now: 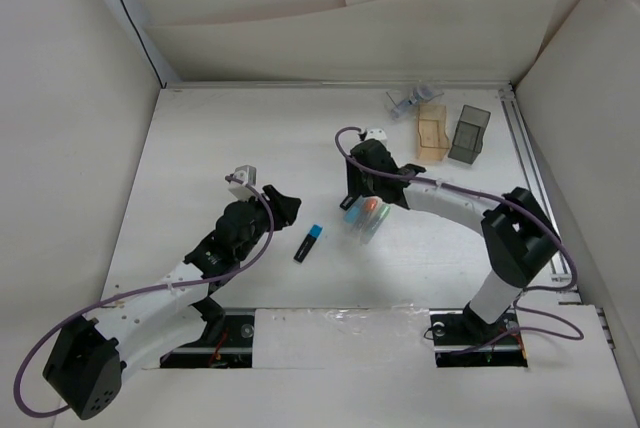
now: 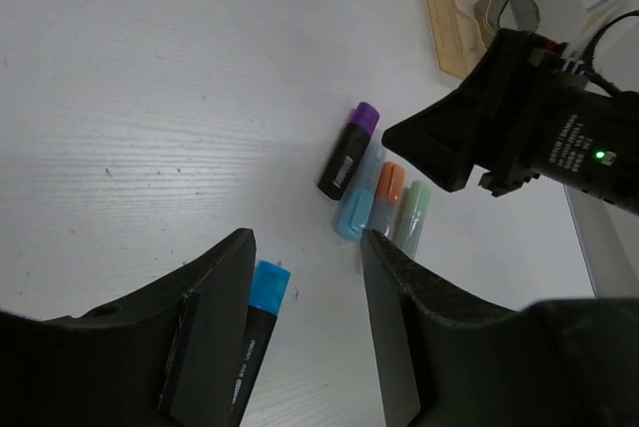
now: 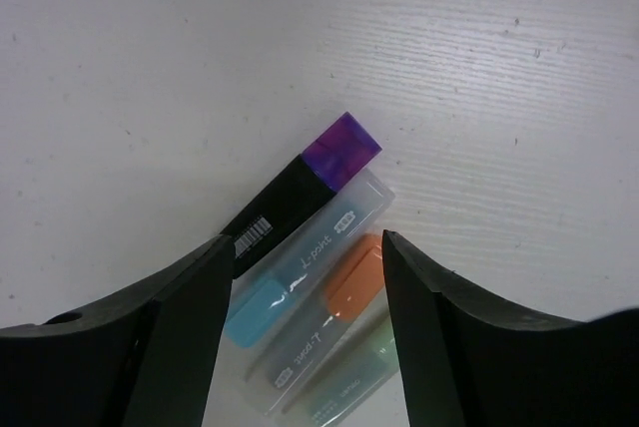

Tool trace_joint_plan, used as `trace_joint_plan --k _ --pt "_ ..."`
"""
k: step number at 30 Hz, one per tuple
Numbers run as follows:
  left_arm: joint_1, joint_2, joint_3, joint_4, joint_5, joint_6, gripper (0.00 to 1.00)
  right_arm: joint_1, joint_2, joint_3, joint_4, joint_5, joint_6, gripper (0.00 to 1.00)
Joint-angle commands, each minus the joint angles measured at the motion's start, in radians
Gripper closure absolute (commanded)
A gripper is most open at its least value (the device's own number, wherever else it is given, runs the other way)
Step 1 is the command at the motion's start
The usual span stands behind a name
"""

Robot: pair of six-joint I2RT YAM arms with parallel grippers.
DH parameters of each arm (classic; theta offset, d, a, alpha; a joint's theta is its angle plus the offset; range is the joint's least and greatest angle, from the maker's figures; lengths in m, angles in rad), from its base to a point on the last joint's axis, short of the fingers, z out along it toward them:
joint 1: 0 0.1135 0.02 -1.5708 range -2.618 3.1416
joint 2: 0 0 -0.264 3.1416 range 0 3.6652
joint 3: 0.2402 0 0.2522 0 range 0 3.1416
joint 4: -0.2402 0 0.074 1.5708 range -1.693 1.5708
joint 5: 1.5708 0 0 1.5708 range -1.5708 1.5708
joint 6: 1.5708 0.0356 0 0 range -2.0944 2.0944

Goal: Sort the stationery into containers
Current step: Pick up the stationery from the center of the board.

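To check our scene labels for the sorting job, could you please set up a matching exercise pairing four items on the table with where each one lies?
Things:
1. blue-capped black marker
2. purple-capped black marker
3. amber box
4. dark grey box

Places:
A. rightmost of the three containers
B. lying alone, by the left tool
C. alongside the clear-bodied markers, under the right tool
D. between the clear box and another container

Pairs: 1-B, 2-C, 3-D, 4-A.
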Motion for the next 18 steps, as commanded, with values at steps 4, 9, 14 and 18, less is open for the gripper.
trace_joint_plan --k 4,9,14,18 --pt "0.003 -0.017 0.04 0.017 -0.001 0.012 0.57 -0.033 0.13 0.067 0.057 -0.017 0.016 0.36" --pt "0.003 -0.017 0.04 0.017 -0.001 0.012 0.57 -0.042 0.18 0.11 0.079 -0.048 0.016 0.39" --pt "0.003 -0.017 0.04 0.017 0.008 0.012 0.57 -0.042 0.234 0.11 0.091 -0.048 0.016 0.39" --pt "0.003 -0.017 0.04 0.017 0.008 0.012 0.57 -0.042 0.259 0.12 0.091 -0.036 0.016 0.39"
